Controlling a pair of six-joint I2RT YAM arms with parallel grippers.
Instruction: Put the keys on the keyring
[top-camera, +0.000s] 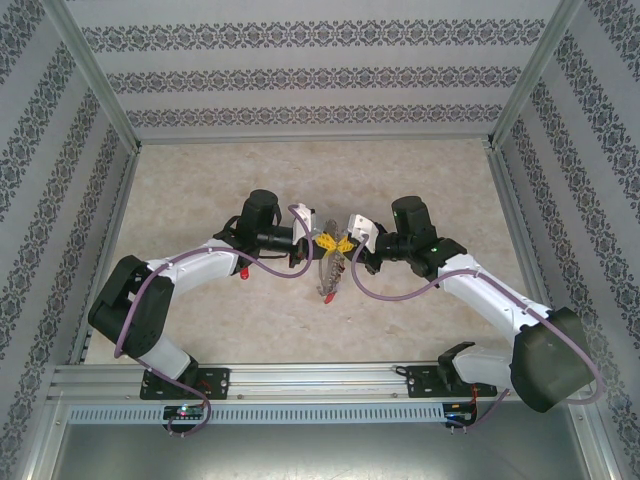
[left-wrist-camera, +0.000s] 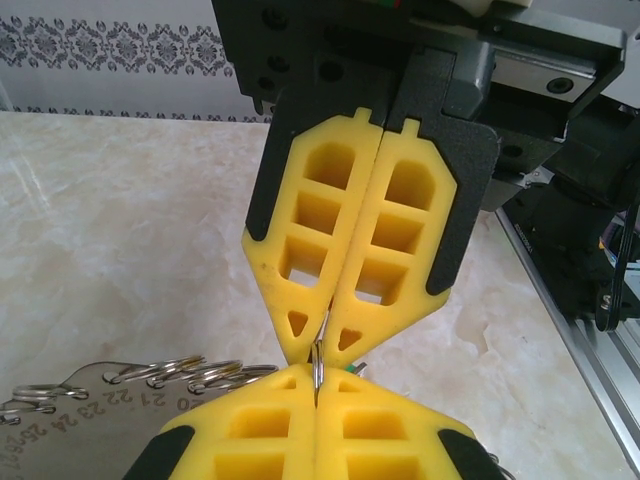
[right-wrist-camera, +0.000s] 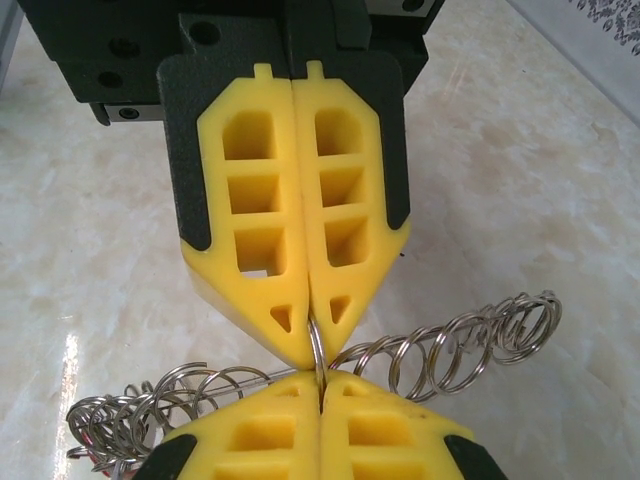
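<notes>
Patterned wallpaper on the walls, pale marbled desk (top-camera: 200, 180) underneath. The keyring (top-camera: 328, 272) is held up above mid-desk, its thin wire pinched from both sides. Its small rings (right-wrist-camera: 450, 350) trail off in bunches either side of the pinch, and I can't tell if they touch the desk.

The left gripper (left-wrist-camera: 315, 388) and right gripper (left-wrist-camera: 322, 345) meet tip to tip. Both sets of jaws are closed right down on that wire, with nothing else in them. A red piece (top-camera: 243, 272) lies on the desk beside the left forearm. It's probably one of the keys, but too small to be sure. So I reckon not every key is threaded yet.

What worries me is that it's skinny wire between smooth yellow tips. If the arms pull or twist unevenly, it could slip out or bend. And with both grippers busy, fetching a key means one lets go, so the loop may swing round in the other.
</notes>
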